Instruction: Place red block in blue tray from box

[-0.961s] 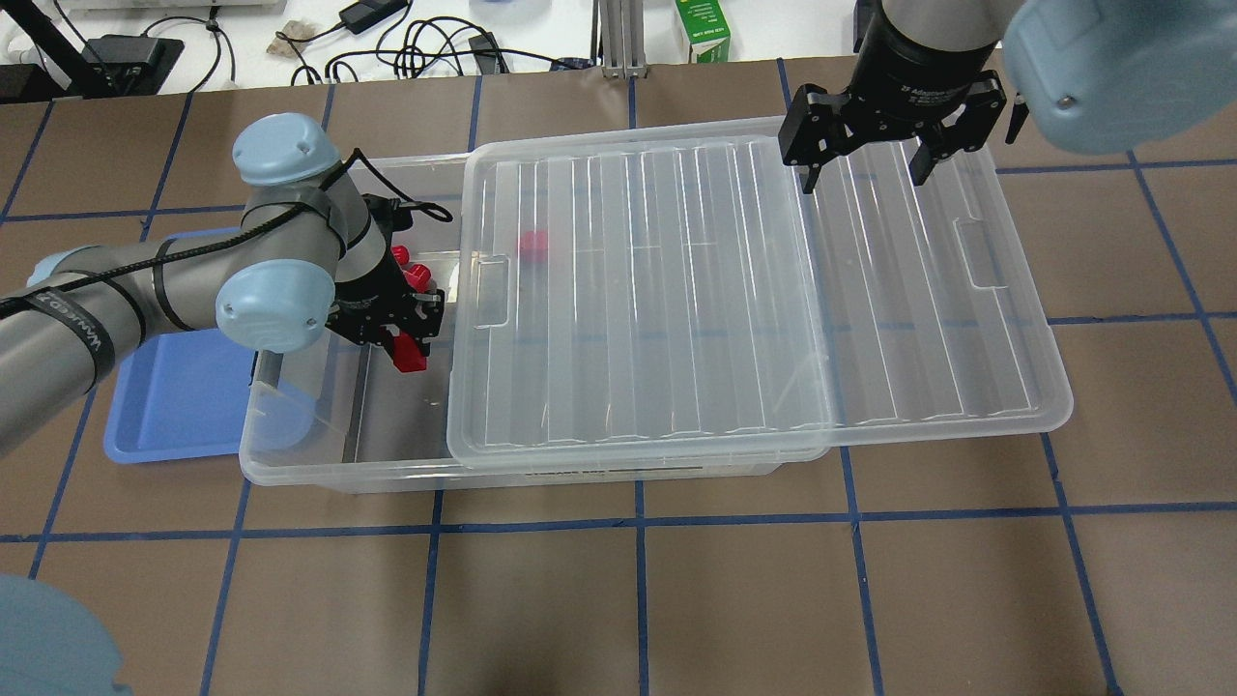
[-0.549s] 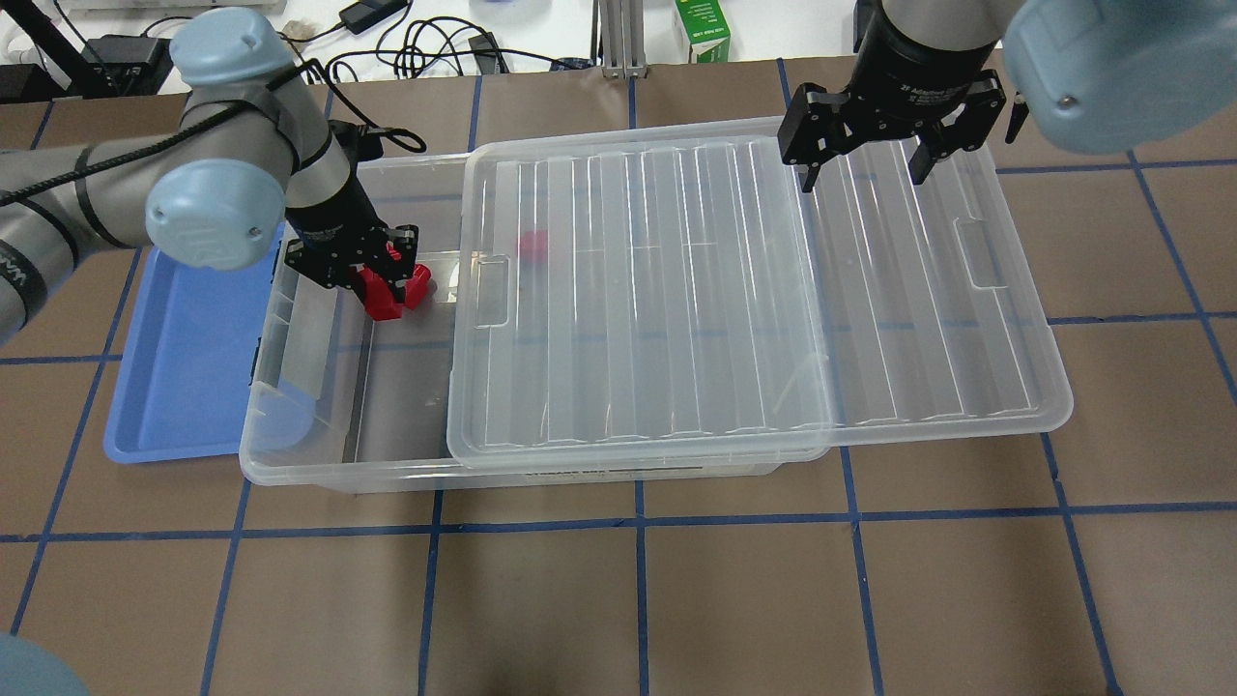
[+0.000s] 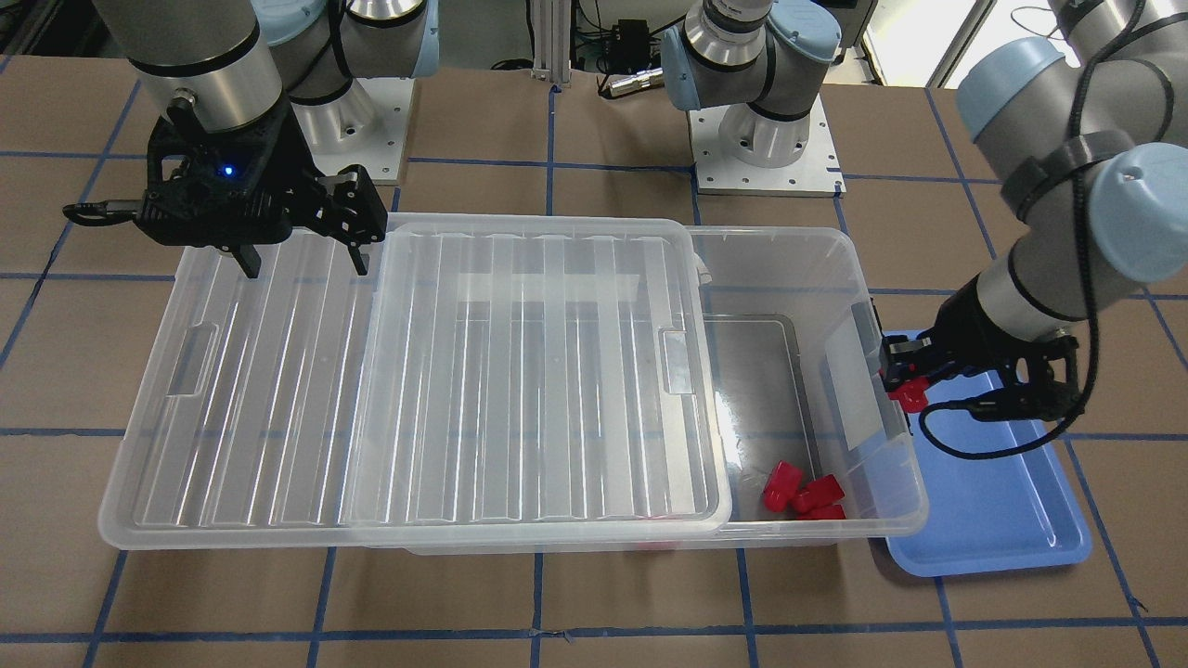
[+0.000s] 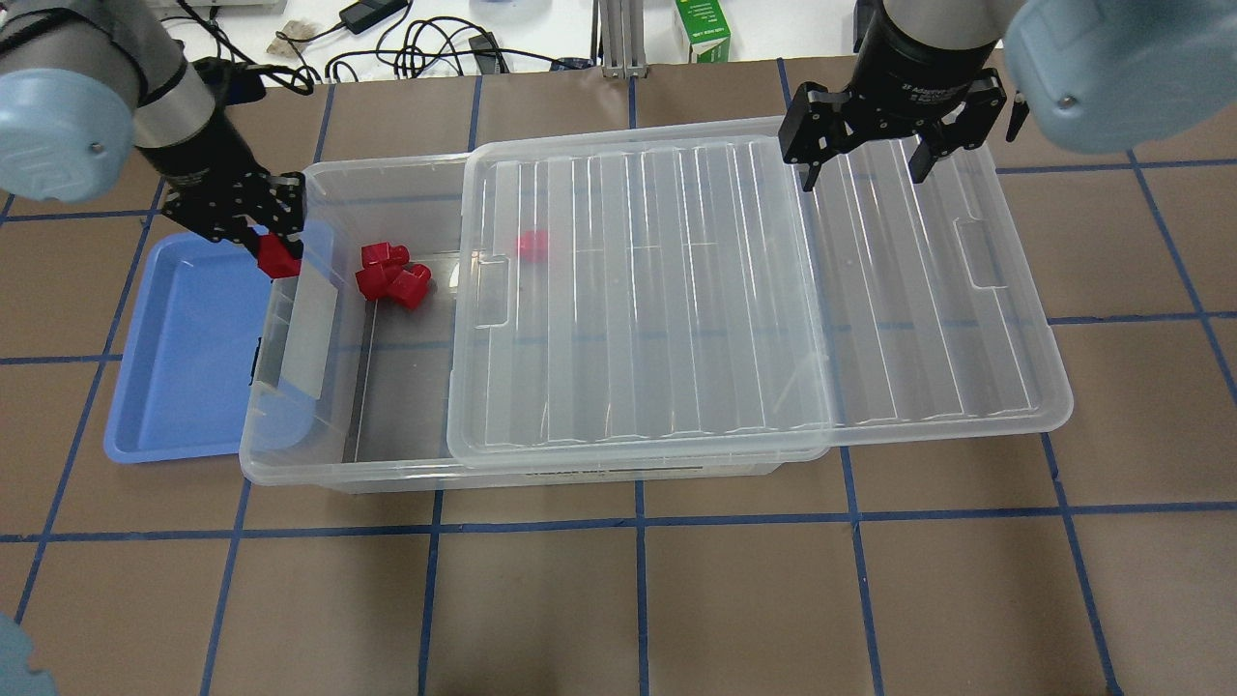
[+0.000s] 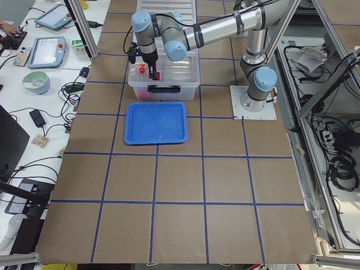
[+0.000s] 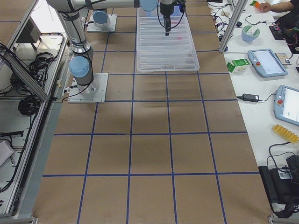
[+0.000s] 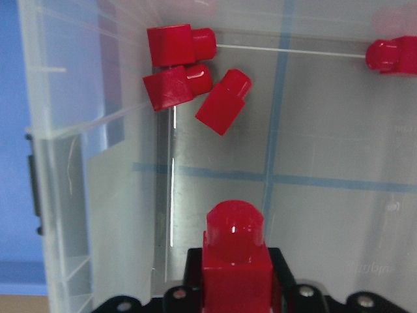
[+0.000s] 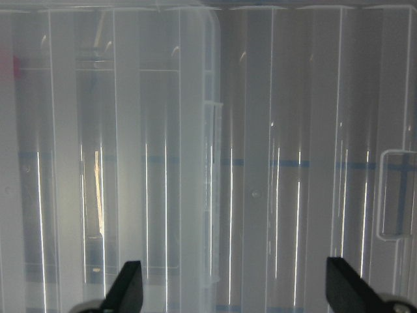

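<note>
My left gripper (image 4: 275, 249) is shut on a red block (image 4: 280, 257), held stub outward, as the left wrist view (image 7: 236, 261) shows. It hangs over the left end rim of the clear box (image 4: 338, 474), at the edge of the blue tray (image 4: 184, 358). In the front view the held block (image 3: 910, 397) sits just outside the box wall (image 3: 896, 482), above the tray (image 3: 993, 506). Three loose red blocks (image 4: 391, 275) lie in the box's uncovered end. Another red block (image 4: 532, 245) shows through the lid. My right gripper (image 4: 865, 164) is open and empty above the lid.
The ribbed clear lid (image 4: 734, 290) lies slid to the right, covering most of the box and overhanging its right end. Cables and a green carton (image 4: 703, 31) lie beyond the table's far edge. The blue tray (image 5: 156, 122) holds no blocks.
My left gripper has carried the red block up out of the box and leftward to the box's left rim beside the blue tray. The right arm has not moved.
</note>
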Available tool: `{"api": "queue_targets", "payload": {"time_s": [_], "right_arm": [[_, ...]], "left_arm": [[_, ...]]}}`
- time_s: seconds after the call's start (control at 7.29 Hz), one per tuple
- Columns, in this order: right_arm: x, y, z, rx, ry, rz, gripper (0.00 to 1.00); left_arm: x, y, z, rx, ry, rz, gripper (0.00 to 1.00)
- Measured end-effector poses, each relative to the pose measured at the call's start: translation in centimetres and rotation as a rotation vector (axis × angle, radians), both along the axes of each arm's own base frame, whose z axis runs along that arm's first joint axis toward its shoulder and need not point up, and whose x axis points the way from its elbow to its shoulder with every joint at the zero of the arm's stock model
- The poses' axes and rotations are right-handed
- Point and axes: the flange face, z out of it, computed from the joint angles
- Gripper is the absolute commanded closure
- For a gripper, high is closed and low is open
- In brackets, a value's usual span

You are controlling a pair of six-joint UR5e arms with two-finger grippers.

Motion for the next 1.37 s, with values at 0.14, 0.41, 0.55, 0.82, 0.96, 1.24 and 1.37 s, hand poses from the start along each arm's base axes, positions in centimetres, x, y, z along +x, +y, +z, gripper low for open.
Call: {"api": "queue_targets", "payload": {"time_s": [0.14, 0.41, 0.55, 0.82, 0.96, 1.24, 1.37], "right_arm": [[-0.1, 0.0, -0.1, 0.006, -0.001, 0.001, 0.00], [-0.4, 0.0, -0.2, 0.012, -0.001, -0.002, 0.00], [-0.5, 0.0, -0.4, 0.016, -0.001, -0.007, 0.00], [-2.1, -0.5, -0.8, 0.018, 0.005, -0.015, 0.00], [-5.6, -1.3, -1.2, 0.026, 0.007, -0.004, 0.00], [-16.4, -2.3, -3.6, 0.055, 0.009, 0.040, 0.00], [-20.4, -2.2, -5.4, 0.060, 0.013, 0.035, 0.00]], "left_arm": [[4.5, 0.3, -0.9, 0.007, 0.019, -0.029, 1.00], [11.1, 0.9, -4.1, 0.013, 0.063, -0.093, 1.00], [13.0, 0.8, -6.6, 0.012, 0.072, -0.101, 1.00], [14.9, 0.4, -12.5, 0.002, 0.070, -0.088, 0.91], [15.2, 0.2, -14.8, -0.004, 0.066, -0.084, 0.12], [15.6, -0.2, -16.4, -0.005, 0.057, -0.068, 0.03], [15.4, -0.3, -15.8, 0.000, 0.052, -0.052, 0.03]]}}
